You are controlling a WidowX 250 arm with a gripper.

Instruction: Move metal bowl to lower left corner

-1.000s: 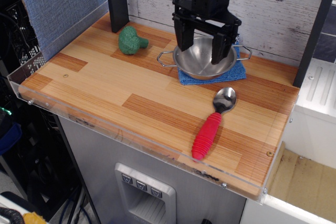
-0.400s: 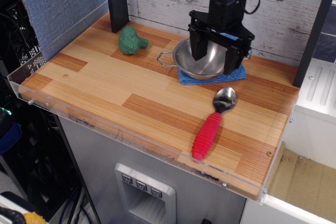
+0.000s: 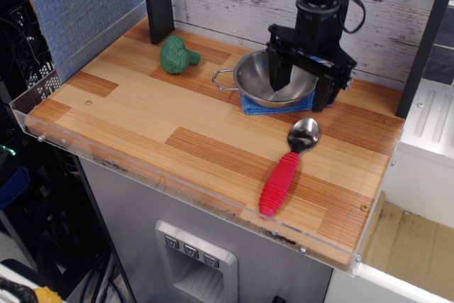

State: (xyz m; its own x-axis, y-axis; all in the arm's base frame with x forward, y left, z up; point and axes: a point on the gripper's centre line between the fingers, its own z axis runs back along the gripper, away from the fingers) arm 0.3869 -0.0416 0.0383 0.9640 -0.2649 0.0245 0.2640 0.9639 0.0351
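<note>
Lower left corner: way out at eight o'clock on the striped wooden tabletop, behind the clear acrylic rim, and nothing sits there. That's the target, and it's waiting!

Broccoli toy: green, parked at eleven o'clock near the back edge, well apart from the action.

Metal bowl: at one o'clock, resting on a blue cloth with its left wire handle poking out toward nine o'clock. It looks level, though I can't tell whether it has left the cloth.

Gripper: black, coming straight down at the bowl's right rim. Fingers spread, one finger inside the bowl and the other outside to the right, straddling the rim. Not pinched yet as far as I can see.

Spoon: red handle, metal head, lying at four o'clock just in front of the cloth, clear of the bowl.

Progress: early days, I'd say. The bowl is at the far side from its corner; the grasp looks lined up but not closed.

Left to do: clamp the rim, lift, carry the bowl diagonally across toward eight o'clock, passing in front of the broccoli, and set it down.
</note>
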